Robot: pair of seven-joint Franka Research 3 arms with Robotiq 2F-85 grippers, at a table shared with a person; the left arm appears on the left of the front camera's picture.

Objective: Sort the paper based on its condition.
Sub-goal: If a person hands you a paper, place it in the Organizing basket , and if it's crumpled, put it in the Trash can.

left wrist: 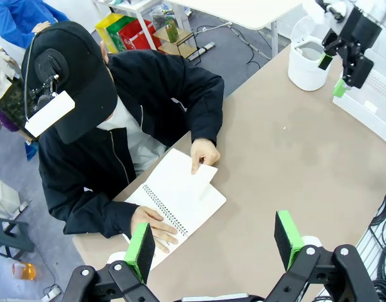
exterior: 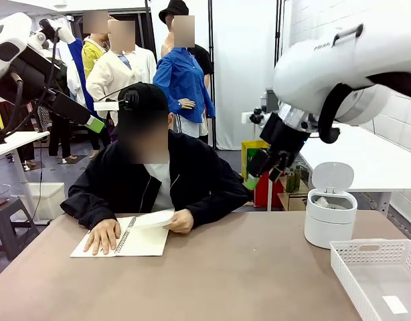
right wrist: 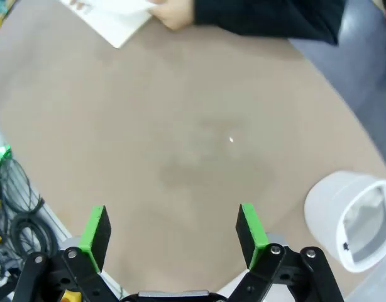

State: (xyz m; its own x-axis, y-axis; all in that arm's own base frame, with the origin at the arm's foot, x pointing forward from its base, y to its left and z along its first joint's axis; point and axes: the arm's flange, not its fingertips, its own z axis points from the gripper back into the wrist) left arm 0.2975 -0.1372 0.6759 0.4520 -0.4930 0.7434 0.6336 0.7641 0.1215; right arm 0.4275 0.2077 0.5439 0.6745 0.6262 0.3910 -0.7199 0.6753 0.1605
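Hanging high over the brown table (exterior: 225, 287), the left gripper (left wrist: 213, 246) has its green pads spread wide with nothing between them. The right gripper (right wrist: 173, 228) is likewise wide apart and empty, looking down on a bare stretch of tabletop.

At the near right corner of the table sits a white perforated plastic basket (exterior: 346, 266), with a small white slip (exterior: 395, 304) lying on its floor. Just beyond the basket stands a round white plastic bin (exterior: 329, 231) with its lid tipped up. Something pale lies inside, too small to tell what.

Farther across, on the left half of the table, a spiral-bound notebook with white pages (exterior: 142, 242) lies open in front of a seated person in a black jacket and black cap (exterior: 192, 180). The person's flat hand (exterior: 102, 235) presses down on the page left of the spiral. The other hand (exterior: 181, 221) pinches a white sheet of paper (exterior: 154, 218) at its edge, holding it a little above the notebook's other page. The sheet looks smooth rather than crumpled, and it is well apart from both the basket and the bin.

Behind the person, at the right, stands a long white table (exterior: 366, 160).
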